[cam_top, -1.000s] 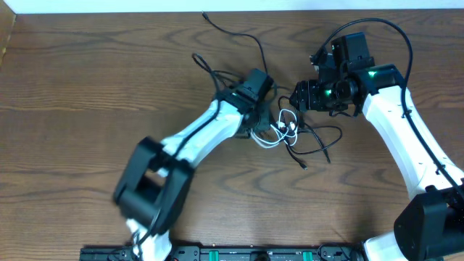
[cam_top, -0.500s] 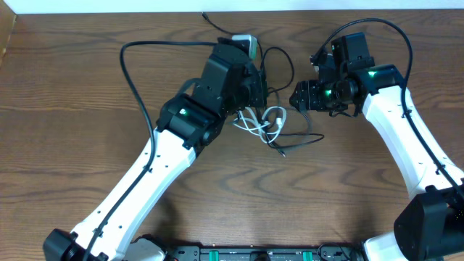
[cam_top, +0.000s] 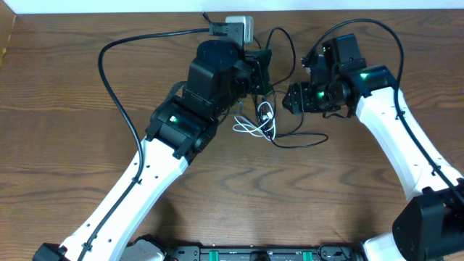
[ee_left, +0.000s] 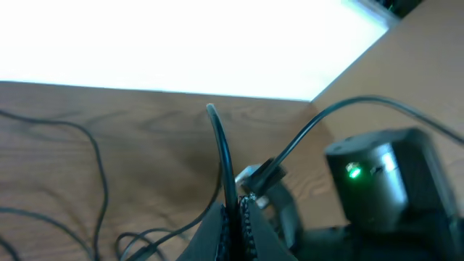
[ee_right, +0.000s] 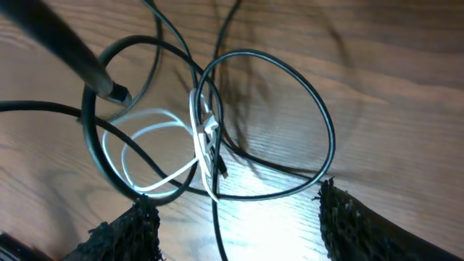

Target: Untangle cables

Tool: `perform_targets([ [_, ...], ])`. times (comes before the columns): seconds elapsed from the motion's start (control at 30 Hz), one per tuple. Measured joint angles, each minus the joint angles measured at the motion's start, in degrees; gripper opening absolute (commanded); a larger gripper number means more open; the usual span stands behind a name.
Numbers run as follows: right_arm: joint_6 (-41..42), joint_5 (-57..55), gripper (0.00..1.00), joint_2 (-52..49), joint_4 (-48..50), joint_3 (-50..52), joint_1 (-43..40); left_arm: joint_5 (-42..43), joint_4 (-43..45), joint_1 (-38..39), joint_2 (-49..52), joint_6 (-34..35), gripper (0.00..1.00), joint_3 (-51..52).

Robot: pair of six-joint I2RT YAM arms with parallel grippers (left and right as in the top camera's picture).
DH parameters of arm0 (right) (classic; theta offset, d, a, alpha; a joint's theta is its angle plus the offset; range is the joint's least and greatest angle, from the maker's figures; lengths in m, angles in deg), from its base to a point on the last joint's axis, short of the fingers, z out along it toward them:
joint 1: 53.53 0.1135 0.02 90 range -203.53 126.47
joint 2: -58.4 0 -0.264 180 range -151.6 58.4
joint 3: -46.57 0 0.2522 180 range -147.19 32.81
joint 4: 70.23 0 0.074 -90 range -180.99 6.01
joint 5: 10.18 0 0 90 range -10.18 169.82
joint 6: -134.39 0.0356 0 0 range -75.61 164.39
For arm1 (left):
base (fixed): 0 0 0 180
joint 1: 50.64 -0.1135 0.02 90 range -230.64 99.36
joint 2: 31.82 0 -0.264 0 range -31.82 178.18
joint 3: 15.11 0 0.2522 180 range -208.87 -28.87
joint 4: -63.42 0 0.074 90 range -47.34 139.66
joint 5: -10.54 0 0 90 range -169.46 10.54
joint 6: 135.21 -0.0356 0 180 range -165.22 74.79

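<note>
Black cable (ee_left: 223, 156) tight in the left pincer (ee_left: 238, 217); right pincer (ee_right: 235, 210) wide open over white cable loops (ee_right: 197, 125).

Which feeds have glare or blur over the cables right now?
Left wrist: top blown out white, everything soft, though the black cable pinched in the left tool is readable. Right wrist: sharp, with a glare patch on the table beside the white cable. Overhead: even, crisp.

White cable (cam_top: 255, 127) coiled on desk (cam_top: 65, 87), black cables (cam_top: 304, 139) looped around it, left arm (cam_top: 210, 80) just left, right fingers (cam_top: 293, 96) near its right
</note>
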State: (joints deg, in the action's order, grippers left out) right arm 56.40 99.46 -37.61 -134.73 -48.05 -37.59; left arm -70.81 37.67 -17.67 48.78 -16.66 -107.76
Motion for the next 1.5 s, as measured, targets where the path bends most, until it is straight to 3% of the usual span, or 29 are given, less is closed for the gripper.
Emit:
perform_targets([
  [0.57,-0.6,2.9,0.66,-3.3,3.6,0.0,0.4,0.0,9.6,-4.7,-8.2,10.3,0.08,0.0],
  [1.1,-4.0,15.8,0.64,-9.6,9.0,0.0,2.9,0.0,7.0,-4.6,-8.6,12.2,0.08,0.0],
  [1.17,-4.2,16.3,0.58,-9.8,9.9,0.0,3.5,0.0,6.6,-4.7,-8.3,12.2,0.08,0.0],
  [1.23,-4.5,16.7,0.45,-9.9,10.9,0.0,4.1,0.0,6.6,-4.7,-8.2,12.2,0.08,0.0],
  [1.33,-4.2,16.9,0.15,-10.0,11.8,0.0,5.0,0.0,6.7,-4.7,-8.0,12.6,0.08,0.0],
  [1.4,-4.2,16.8,0.01,-10.2,11.7,0.0,5.2,0.0,7.1,-4.7,-8.0,13.0,0.08,0.0],
  [1.5,-2.8,16.4,0.01,-10.4,11.1,0.0,5.2,0.0,6.6,-5.0,-8.0,13.2,0.08,0.0],
])
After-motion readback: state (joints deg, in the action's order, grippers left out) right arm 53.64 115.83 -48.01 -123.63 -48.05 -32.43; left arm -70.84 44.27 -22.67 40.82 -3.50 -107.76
